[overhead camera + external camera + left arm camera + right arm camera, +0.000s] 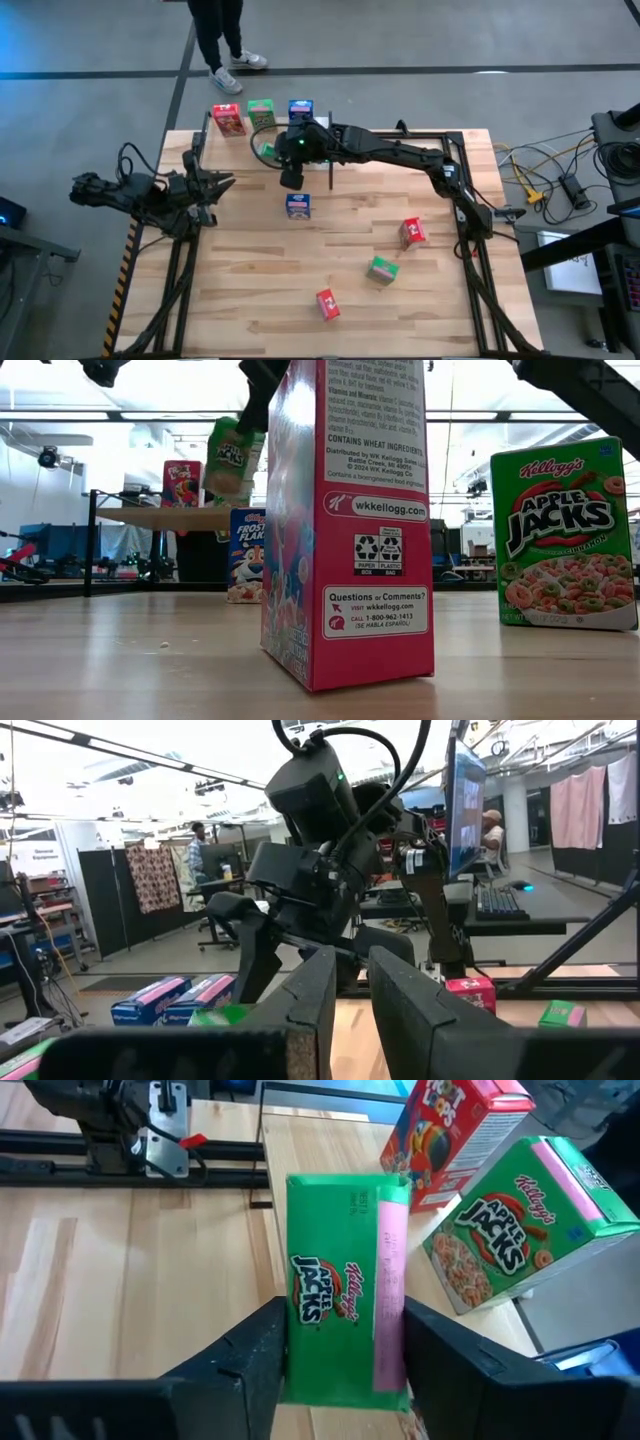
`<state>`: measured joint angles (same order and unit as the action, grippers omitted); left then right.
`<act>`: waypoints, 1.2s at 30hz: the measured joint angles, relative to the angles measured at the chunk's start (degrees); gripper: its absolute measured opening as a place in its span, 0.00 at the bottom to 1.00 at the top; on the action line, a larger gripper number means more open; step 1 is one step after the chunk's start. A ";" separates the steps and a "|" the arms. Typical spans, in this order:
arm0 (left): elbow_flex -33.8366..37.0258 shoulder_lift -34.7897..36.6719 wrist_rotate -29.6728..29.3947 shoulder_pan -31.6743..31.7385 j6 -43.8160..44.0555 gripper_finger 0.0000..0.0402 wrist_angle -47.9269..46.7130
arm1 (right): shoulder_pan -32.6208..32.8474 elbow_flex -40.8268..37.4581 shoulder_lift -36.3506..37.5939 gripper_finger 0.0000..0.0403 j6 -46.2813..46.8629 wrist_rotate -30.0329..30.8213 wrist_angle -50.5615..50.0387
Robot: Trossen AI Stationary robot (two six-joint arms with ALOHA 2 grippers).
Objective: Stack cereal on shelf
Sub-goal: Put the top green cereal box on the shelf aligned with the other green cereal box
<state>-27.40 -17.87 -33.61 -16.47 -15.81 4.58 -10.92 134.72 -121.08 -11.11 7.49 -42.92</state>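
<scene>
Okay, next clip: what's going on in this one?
The right gripper has a green Apple Jacks box between its jaws, over the shelf at the table's far edge, beside the red, green and blue boxes already standing there. The left gripper waits at the left side, holding nothing. Four more boxes remain on the table: one blue, two red, one green.

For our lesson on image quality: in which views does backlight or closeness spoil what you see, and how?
Low view: bright ceiling glare behind; the red box stands so close that it fills the frame and is cut off at the top. Left wrist view: ceiling light leaves the right arm dark. Right wrist view: evenly lit, the green box print readable.
</scene>
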 joint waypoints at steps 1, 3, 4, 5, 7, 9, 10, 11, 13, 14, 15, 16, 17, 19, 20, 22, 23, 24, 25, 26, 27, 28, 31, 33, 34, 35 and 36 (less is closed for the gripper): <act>0.00 0.00 0.00 0.00 0.01 0.12 0.02 | 0.00 -0.02 0.00 0.45 0.00 0.00 0.01; 0.00 0.00 0.00 0.00 0.01 0.12 0.02 | 0.00 -0.10 0.00 0.48 0.19 0.00 0.02; 0.00 0.00 -0.02 0.00 0.01 0.12 0.04 | 0.00 -0.11 0.00 0.49 0.57 0.01 0.04; 0.00 0.00 0.00 0.00 0.01 0.12 0.04 | 0.00 -0.11 0.00 0.50 0.63 0.01 0.04; 0.02 0.00 -0.02 0.00 0.01 0.12 0.04 | 0.00 -0.13 0.00 0.51 0.66 0.03 0.05; 0.02 0.00 -0.02 0.00 0.01 0.12 0.04 | 0.00 -0.16 0.00 0.52 1.00 0.04 0.00; 0.02 0.00 -0.02 0.00 0.01 0.12 0.04 | 0.00 -0.17 0.00 0.52 1.05 0.04 0.00; 0.02 0.00 -0.02 0.00 0.01 0.12 0.04 | 0.00 -0.17 0.00 0.52 1.05 0.06 0.00; 0.02 0.00 -0.02 0.00 0.01 0.12 0.06 | 0.00 -0.19 0.00 0.52 1.05 0.13 0.31; 0.02 0.00 -0.02 0.00 0.01 0.12 0.06 | -0.11 -0.20 0.00 0.52 1.00 0.17 0.59; 0.03 0.00 -0.02 0.00 0.01 0.12 0.07 | -0.14 -0.22 0.00 0.52 0.85 0.21 0.86; 0.04 -0.02 -0.04 0.00 0.01 0.12 0.07 | -0.24 -0.22 0.00 0.52 0.71 0.22 1.24; 0.04 -0.02 -0.04 0.00 0.01 0.12 0.07 | -0.28 -0.22 0.00 0.52 0.55 0.25 1.56; 0.04 -0.11 -0.04 0.00 0.01 0.12 0.09 | -0.46 -0.22 0.00 0.52 -0.09 0.65 1.66; 0.04 -0.15 -0.04 0.00 0.03 0.12 0.11 | -0.50 -0.22 0.00 0.52 -0.32 1.37 1.66; 0.04 -0.42 -0.04 0.00 0.07 0.12 0.11 | -0.61 -0.22 0.00 0.52 -1.13 3.80 1.38; 0.04 -0.57 -0.04 0.00 0.25 0.12 0.11 | -0.61 -0.22 0.00 0.52 -1.80 4.93 1.25; 0.04 -0.74 -0.07 0.00 0.30 0.12 0.10 | -0.65 -0.22 0.00 0.52 -2.21 5.79 1.24; 0.04 -0.90 -0.07 0.00 0.31 0.12 0.13 | -0.69 -0.22 0.00 0.52 -2.63 6.11 1.25; 0.04 -1.10 -0.07 0.00 0.31 0.12 0.17 | -0.73 -0.22 0.00 0.52 -3.00 6.12 1.26; 0.04 -1.29 -0.07 0.00 0.30 0.12 0.23 | -0.76 -0.22 0.00 0.52 -3.04 6.12 1.31; 0.05 -1.45 -0.07 0.00 0.30 0.12 0.29 | -0.74 -0.22 0.00 0.52 -3.04 6.12 1.34; 0.07 -2.00 -0.07 0.00 0.30 0.12 0.57 | -0.74 -0.22 0.02 0.52 -3.04 6.10 1.27; 0.07 -2.32 -0.07 0.00 0.30 0.12 0.59 | -0.74 -0.24 0.17 0.52 -3.06 6.08 1.21; 0.07 -2.51 -0.07 0.00 0.30 0.12 0.61 | -0.74 -0.24 0.32 0.52 -3.06 6.10 1.21; 0.07 -2.66 -0.07 0.00 0.28 0.12 0.61 | -0.73 -0.26 0.56 0.52 -3.02 6.08 1.20; 0.07 -2.78 -0.07 0.00 0.28 0.12 0.70 | -0.61 -0.26 0.86 0.52 -2.96 6.10 1.19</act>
<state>-27.33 -20.65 -33.67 -16.47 -15.53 5.28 -11.53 134.45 -120.21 -14.07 13.58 -41.73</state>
